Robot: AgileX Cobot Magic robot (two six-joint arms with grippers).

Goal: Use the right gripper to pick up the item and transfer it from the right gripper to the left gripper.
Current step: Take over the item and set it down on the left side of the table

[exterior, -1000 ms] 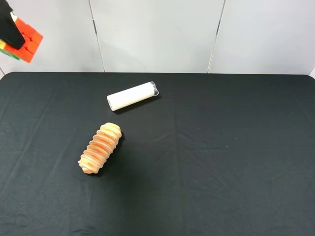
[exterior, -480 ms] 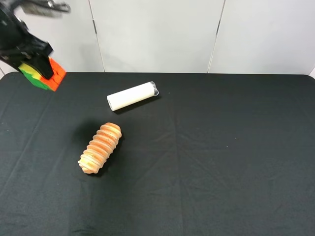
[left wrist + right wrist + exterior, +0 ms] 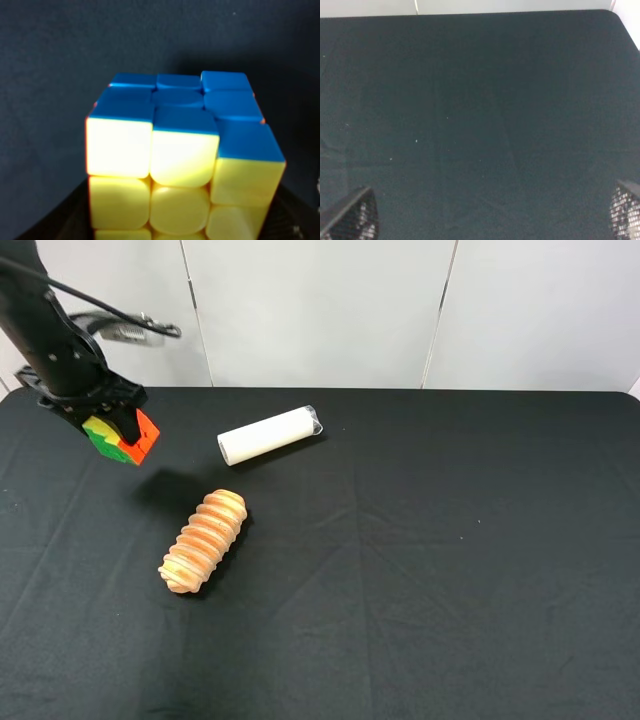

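Left end effector (image 3: 112, 422) grips cube (image 3: 122, 436) above table (image 3: 450, 540); right end effector (image 3: 492, 220) spread wide.

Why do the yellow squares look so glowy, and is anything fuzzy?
Left wrist view: the cube sits very close, so its upper yellow squares glare bright and edges look soft. Exterior high view: sharp, with a dim shadow on the black cloth beneath the left pincer.
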